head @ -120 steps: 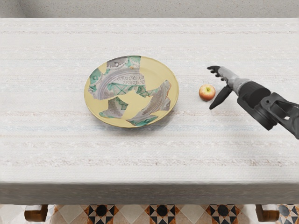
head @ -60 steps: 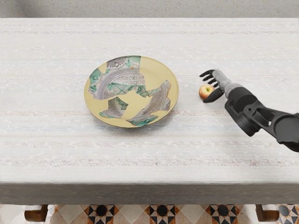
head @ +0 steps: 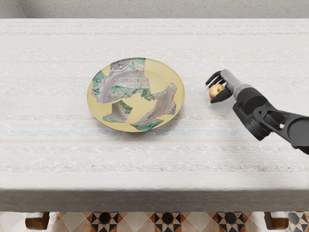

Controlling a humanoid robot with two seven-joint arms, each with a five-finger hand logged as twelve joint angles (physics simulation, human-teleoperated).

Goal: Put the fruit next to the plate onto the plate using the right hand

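Observation:
A small red and yellow apple [head: 215, 90] is held just right of the yellow plate [head: 136, 94], which carries a green and grey pattern. My right hand [head: 217, 88] comes in from the right edge and its dark fingers are curled around the apple, hiding part of it. The apple looks slightly raised off the tablecloth. The plate holds nothing. My left arm does not show.
A pale cloth covers the table [head: 154, 154], whose front edge runs across the lower part of the view. Patterned floor tiles show below it.
My right hand moved in to the left onto the apple and its fingers closed around it. The apple has shifted slightly up from where it lay.

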